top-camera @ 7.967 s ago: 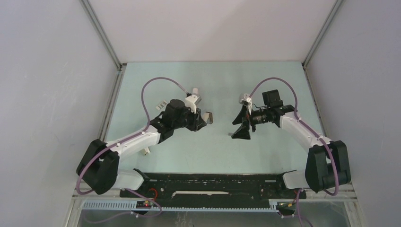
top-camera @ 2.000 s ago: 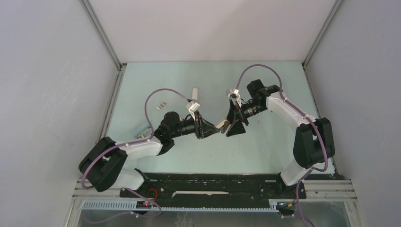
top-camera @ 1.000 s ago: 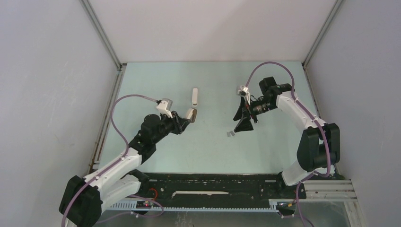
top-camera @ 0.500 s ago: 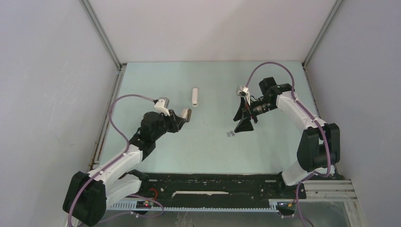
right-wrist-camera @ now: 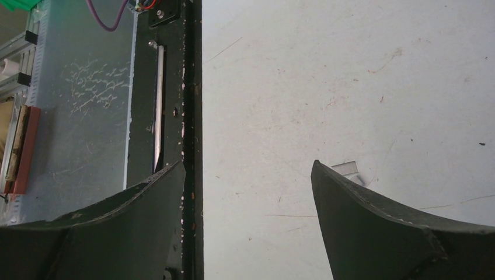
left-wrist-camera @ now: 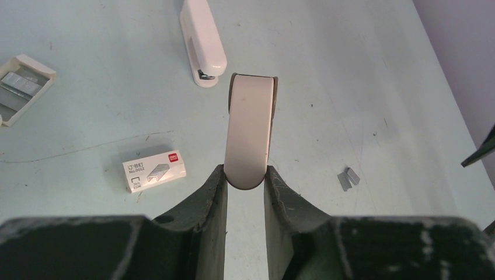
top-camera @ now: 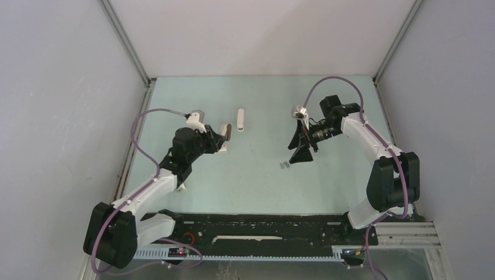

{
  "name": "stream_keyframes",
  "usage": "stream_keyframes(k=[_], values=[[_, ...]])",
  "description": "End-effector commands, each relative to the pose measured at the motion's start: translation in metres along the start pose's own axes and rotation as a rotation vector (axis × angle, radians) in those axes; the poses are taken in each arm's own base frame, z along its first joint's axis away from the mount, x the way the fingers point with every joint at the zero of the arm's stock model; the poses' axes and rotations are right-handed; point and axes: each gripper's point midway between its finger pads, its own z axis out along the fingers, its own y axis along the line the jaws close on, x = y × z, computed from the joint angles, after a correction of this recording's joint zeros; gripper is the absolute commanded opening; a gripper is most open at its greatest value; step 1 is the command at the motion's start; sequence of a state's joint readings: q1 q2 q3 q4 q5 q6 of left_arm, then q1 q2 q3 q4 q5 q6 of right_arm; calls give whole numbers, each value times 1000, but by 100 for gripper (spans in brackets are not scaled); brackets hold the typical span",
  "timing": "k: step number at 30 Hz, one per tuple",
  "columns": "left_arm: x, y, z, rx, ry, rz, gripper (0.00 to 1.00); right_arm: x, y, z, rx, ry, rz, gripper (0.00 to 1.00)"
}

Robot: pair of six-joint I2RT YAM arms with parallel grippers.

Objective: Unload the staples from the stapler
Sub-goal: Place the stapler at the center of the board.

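The left gripper [left-wrist-camera: 245, 175] is clenched on the stapler [left-wrist-camera: 250, 125]. Its two fingers pinch the rounded near end, and the grey-beige top faces the wrist camera as the body juts straight out toward 12 o'clock. In the top view this gripper [top-camera: 220, 140] sits left of the bench [top-camera: 251, 186] centre with the stapler [top-camera: 226, 130] at its tip.

The right gripper [top-camera: 296, 149] is released. Its fingers [right-wrist-camera: 373, 221] are spread wide, with nothing between them and only bare bench below.

The staples [left-wrist-camera: 348, 178] lie loose on the bench at about 4 o'clock from the held stapler, well apart from it. They look like two short grey strips side by side. From above, the staples [top-camera: 285, 165] are at about 7 o'clock from the right gripper and just beside it. One end of a strip [right-wrist-camera: 345, 169] shows behind the right finger in the right wrist view.

Counted left to right in the left wrist view:
- One open staple box [left-wrist-camera: 20, 87] at 10 o'clock.
- One closed staple box [left-wrist-camera: 154, 171] at 8 o'clock.
- One slim white stapler [left-wrist-camera: 202, 41] at 11 o'clock, lying flat.
- The one held stapler.
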State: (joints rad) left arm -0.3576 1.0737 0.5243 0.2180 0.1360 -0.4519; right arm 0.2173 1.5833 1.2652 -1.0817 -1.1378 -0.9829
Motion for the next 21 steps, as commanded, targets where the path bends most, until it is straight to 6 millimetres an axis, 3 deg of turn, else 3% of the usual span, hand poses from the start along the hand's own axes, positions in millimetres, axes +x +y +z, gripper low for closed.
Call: stream_keyframes(k=[1, 13, 21], values=[[-32, -1, 6, -21, -67, -16, 0, -8, 8, -5, 5, -20, -45, 89], [-45, 29, 10, -143, -120, -13, 0, -7, 8, -5, 3, -17, -45, 89], [-52, 34, 15, -160, -129, 6, 0, -7, 8, -5, 1, -18, -44, 89]])
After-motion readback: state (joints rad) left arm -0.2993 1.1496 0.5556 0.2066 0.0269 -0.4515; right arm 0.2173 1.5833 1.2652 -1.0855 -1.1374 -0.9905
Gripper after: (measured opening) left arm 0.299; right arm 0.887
